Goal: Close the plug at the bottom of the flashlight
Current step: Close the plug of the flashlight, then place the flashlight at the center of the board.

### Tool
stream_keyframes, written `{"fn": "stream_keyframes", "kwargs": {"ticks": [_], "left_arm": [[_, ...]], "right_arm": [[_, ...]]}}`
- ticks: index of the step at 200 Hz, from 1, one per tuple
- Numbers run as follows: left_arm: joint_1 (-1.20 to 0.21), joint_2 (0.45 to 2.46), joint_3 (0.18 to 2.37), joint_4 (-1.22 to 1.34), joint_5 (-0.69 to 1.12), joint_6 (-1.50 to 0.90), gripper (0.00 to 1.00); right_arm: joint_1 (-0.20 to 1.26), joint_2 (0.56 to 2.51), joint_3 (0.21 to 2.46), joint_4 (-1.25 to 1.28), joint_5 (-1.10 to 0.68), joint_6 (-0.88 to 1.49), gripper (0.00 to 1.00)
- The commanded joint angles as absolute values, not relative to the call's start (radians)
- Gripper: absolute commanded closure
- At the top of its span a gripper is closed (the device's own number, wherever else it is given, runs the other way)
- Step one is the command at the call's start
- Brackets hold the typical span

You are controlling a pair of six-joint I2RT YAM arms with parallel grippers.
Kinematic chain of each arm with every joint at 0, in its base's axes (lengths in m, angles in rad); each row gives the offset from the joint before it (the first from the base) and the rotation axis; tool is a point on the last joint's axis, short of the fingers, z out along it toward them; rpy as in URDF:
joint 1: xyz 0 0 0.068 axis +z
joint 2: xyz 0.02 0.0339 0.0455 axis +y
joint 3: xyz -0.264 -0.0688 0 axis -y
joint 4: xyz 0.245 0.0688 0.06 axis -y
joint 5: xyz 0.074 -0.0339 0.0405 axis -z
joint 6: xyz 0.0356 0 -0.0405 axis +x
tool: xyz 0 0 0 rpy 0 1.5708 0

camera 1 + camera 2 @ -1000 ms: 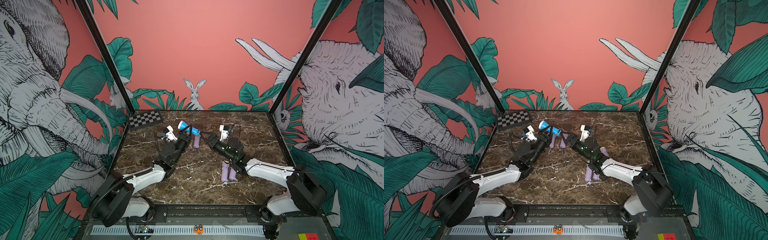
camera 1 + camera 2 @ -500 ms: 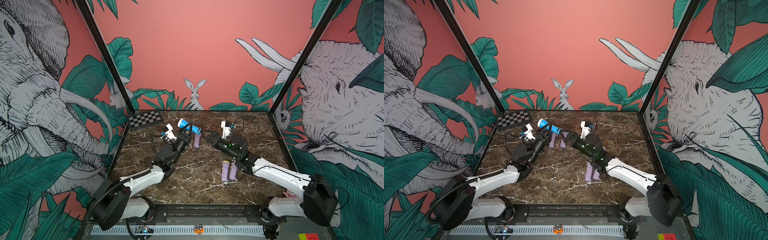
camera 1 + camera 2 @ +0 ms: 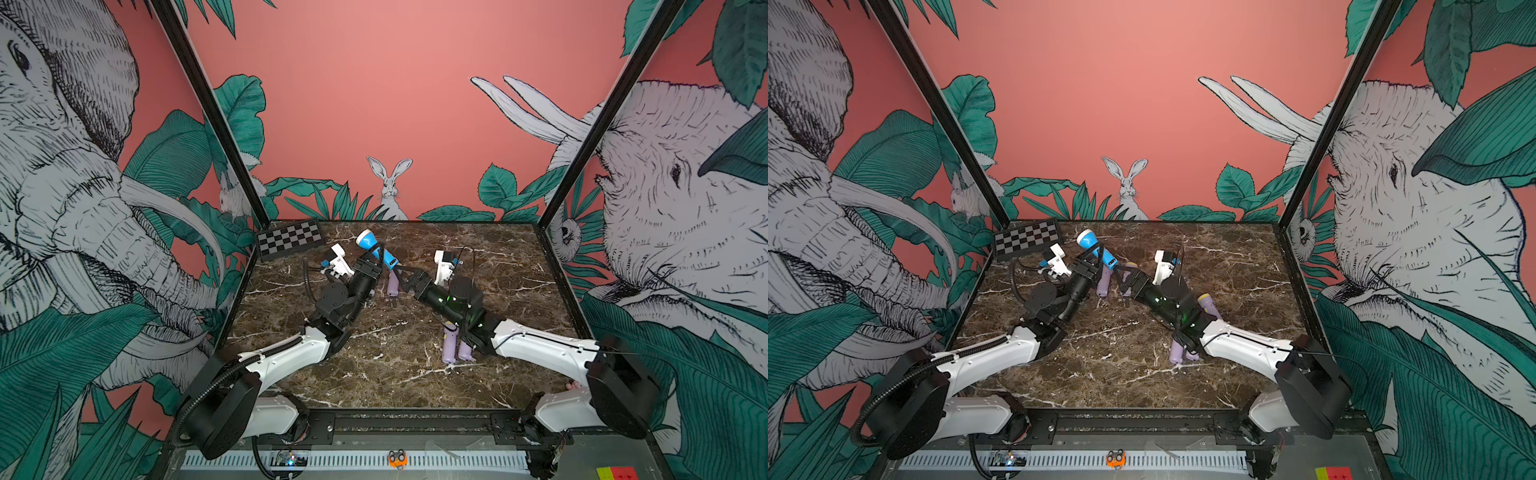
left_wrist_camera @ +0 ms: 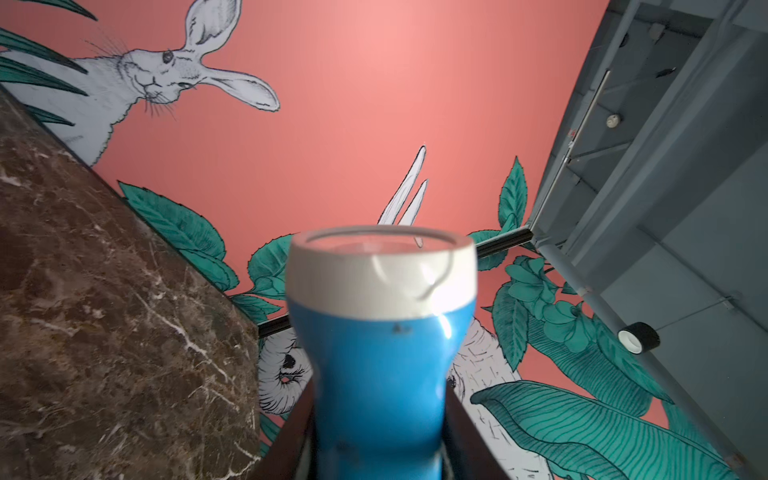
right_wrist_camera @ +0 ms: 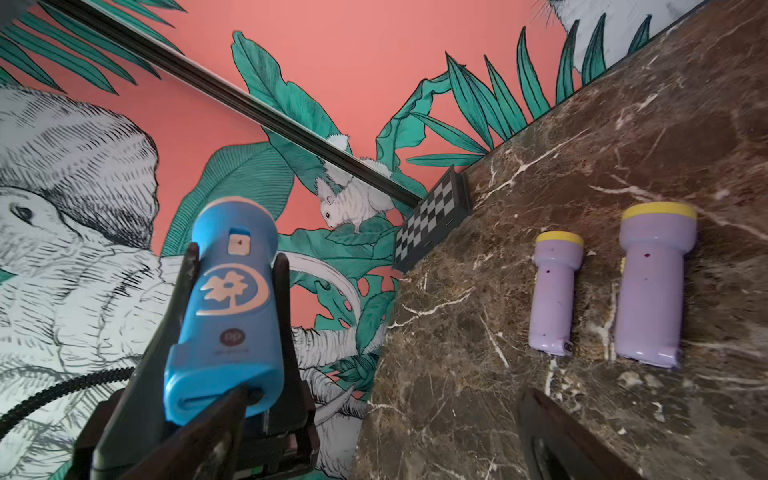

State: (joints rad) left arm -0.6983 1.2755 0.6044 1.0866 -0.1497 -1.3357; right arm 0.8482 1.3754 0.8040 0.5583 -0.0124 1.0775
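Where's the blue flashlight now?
In both top views the blue flashlight is clamped in the left gripper, back centre, between the checkerboard and the right gripper.

My right gripper (image 3: 402, 276) has reached in to the tail end of the blue flashlight (image 3: 367, 241). My left gripper (image 3: 377, 257) has raised that flashlight slightly.

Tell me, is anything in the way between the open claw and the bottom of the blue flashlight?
Nothing visible. The open right gripper is right at the bottom end of the blue flashlight, which the left gripper holds up. The purple flashlights lie aside on the table.
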Motion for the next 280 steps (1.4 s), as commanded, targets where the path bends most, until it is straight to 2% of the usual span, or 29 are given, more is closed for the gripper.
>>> {"fn": "stream_keyframes", "kwargs": {"ticks": [1, 33, 53, 85, 110, 134, 142, 165, 212, 280], "left_arm": [[-0.757, 1.182, 0.687, 1.403, 0.018, -1.398, 1.0], [-0.756, 1.173, 0.662, 1.396, 0.006, -1.406, 1.0], [-0.753, 1.169, 0.628, 1.362, -0.006, -1.412, 1.0], [-0.745, 1.105, 0.563, 1.149, -0.042, -1.35, 1.0], [-0.745, 1.013, 0.58, 0.748, -0.083, -1.275, 1.0], [-0.744, 0.934, 0.741, 0.07, -0.17, -1.075, 1.0], [-0.744, 0.945, 0.798, -0.087, -0.216, -1.0, 1.0], [-0.736, 1.098, 0.975, -0.415, -0.257, -0.803, 1.0], [-0.738, 1.478, 1.269, -0.563, -0.222, -0.57, 1.0], [-0.755, 2.032, 1.786, -0.804, -0.176, -0.447, 1.0]], "right_arm": [[0.858, 1.386, 0.756, 0.197, 0.01, 0.991, 0.01], [0.797, 1.28, 0.667, 0.333, -0.064, 1.094, 0.01], [0.768, 1.158, 0.715, 0.195, -0.031, 1.043, 0.01], [0.715, 1.0, 0.762, 0.059, -0.005, 1.002, 0.01], [0.674, 0.93, 0.826, -0.058, -0.021, 0.931, 0.01], [0.634, 0.865, 0.946, -0.256, 0.026, 0.781, 0.01], [0.631, 0.849, 0.988, -0.315, 0.051, 0.72, 0.01], [0.629, 0.834, 1.093, -0.454, 0.074, 0.577, 0.01], [0.629, 0.804, 1.154, -0.56, 0.057, 0.462, 0.01], [0.629, 0.735, 1.14, -0.598, 0.018, 0.441, 0.01]]}}
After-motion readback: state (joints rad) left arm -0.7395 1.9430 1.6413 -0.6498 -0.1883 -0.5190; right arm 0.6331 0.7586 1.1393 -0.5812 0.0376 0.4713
